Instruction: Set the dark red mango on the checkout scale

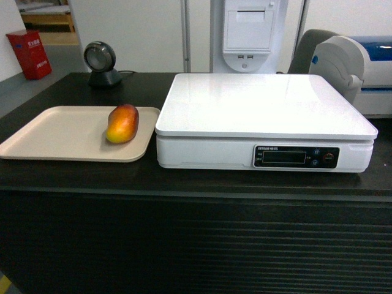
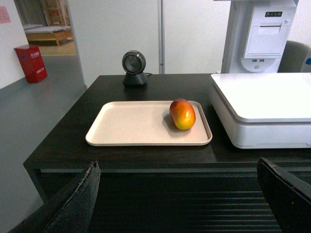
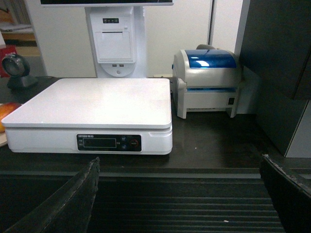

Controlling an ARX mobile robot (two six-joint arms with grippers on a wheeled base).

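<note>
Oval red-orange mango (image 2: 182, 114) lay on flat beige tray (image 2: 131, 127), at its right end, ahead of and slightly right of left hand (image 2: 177, 204). Long axis ran roughly away from the hand; yellow end nearer. Both hands stood apart, empty, low before the black ribbed-front counter (image 1: 202, 184); right hand (image 3: 180, 204) faced the white box-shaped scale (image 3: 97, 104). Judged best: left hand closes across the short axis, lifts clear, sets down mid-platform.

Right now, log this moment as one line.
mango: on beige tray | scale: platform bare | left gripper: open | right gripper: open | stage: pre-grasp
</note>
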